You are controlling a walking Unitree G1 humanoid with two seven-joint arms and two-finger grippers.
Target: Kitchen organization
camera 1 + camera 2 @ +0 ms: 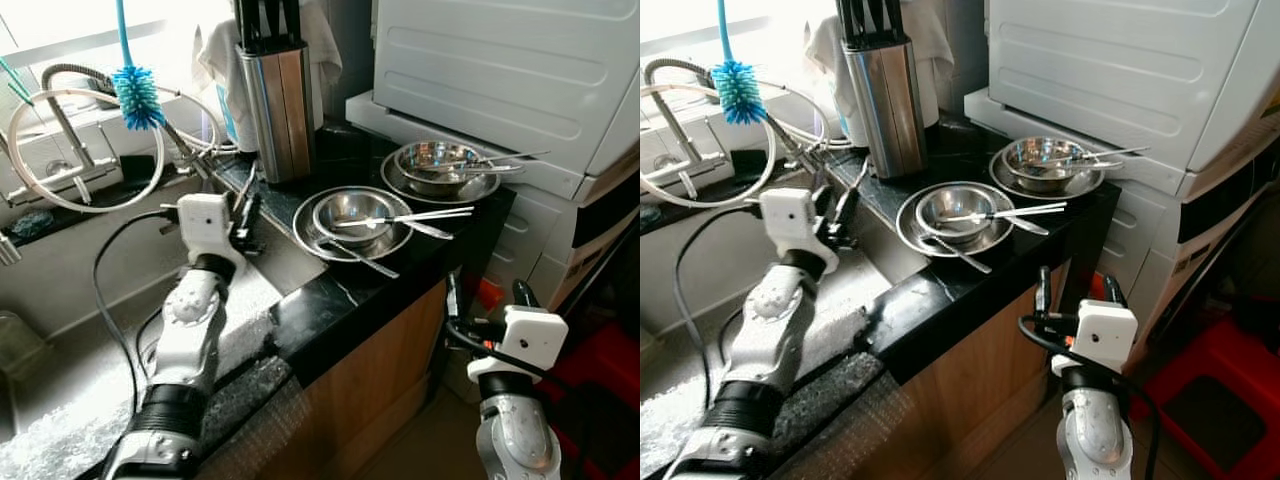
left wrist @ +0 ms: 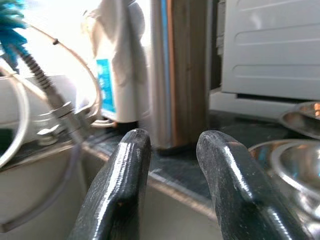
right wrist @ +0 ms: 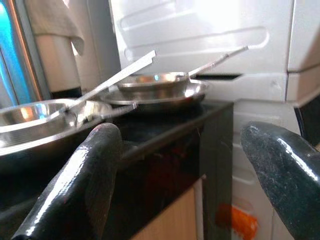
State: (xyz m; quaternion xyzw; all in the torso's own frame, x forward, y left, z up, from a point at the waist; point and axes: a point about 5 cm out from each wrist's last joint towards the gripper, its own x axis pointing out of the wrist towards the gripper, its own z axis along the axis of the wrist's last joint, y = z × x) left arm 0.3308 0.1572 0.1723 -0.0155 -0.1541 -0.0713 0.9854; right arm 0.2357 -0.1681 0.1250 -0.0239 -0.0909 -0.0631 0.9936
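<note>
Fingers of the left gripper (image 2: 172,187) stand slightly parted and empty over the sink's edge, just short of the knife block (image 1: 276,95) ahead. The right gripper (image 3: 187,180), spread wide and empty, hangs below the counter edge (image 1: 345,305). Beyond both, two stacked steel bowl sets (image 1: 362,222) (image 1: 440,170) with utensils lie untouched, so organizing seems barely begun.
</note>
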